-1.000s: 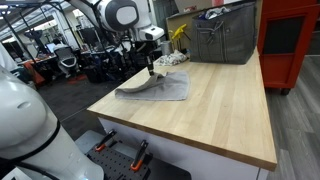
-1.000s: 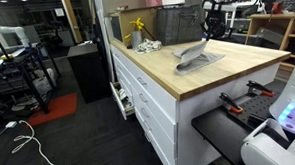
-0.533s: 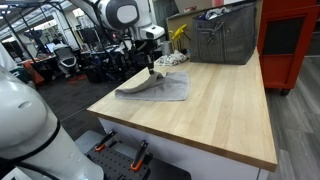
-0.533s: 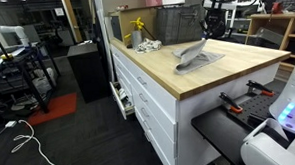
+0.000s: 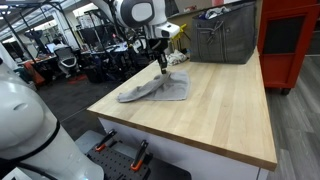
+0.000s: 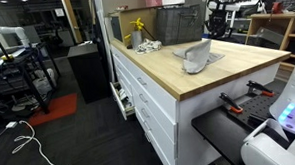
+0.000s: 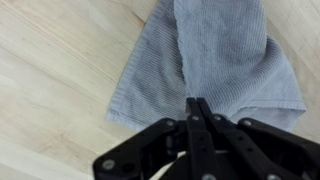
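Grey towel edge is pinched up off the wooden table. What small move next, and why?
Probably carry the gripper sideways over the flat part of the grey ribbed towel. Its jaws are shut on a raised edge, and the rest lies spread on the light wooden tabletop, so this would fold it.

The cloth [image 5: 157, 91] is grey, with a fine ribbed weave that shows plainly in the wrist view; it is one piece, rumpled and partly folded over itself; one part is drawn up into a peak, pinched between the closed fingers of the gripper [image 5: 161, 67]; the rest drapes down from there and trails flat on the wooden top [image 5: 225, 110]; in both exterior views the raised part stands above the flat part; in the wrist view the cloth [image 7: 215, 55] shows two folds side by side with a crease between them, its hem lying on the wood.
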You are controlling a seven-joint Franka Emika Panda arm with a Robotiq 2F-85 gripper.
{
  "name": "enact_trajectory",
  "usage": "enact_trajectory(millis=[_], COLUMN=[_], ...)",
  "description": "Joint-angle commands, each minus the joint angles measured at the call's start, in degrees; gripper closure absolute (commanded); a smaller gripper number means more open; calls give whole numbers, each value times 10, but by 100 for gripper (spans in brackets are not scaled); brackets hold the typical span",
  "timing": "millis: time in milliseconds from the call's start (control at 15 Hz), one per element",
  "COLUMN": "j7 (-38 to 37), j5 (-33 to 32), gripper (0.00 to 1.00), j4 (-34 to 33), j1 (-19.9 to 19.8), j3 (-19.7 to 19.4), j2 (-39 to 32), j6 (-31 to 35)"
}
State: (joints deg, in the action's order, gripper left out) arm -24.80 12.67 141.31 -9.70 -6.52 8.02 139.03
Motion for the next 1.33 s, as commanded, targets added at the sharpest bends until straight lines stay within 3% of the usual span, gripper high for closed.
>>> enact_trajectory(millis=[0, 1267], j7=[0, -2], j5=[-1, 11], gripper=[97, 99], j4=[-1, -29], j1=[1, -6], j3=[-1, -17], j2=[0, -27], j6=[-1, -9])
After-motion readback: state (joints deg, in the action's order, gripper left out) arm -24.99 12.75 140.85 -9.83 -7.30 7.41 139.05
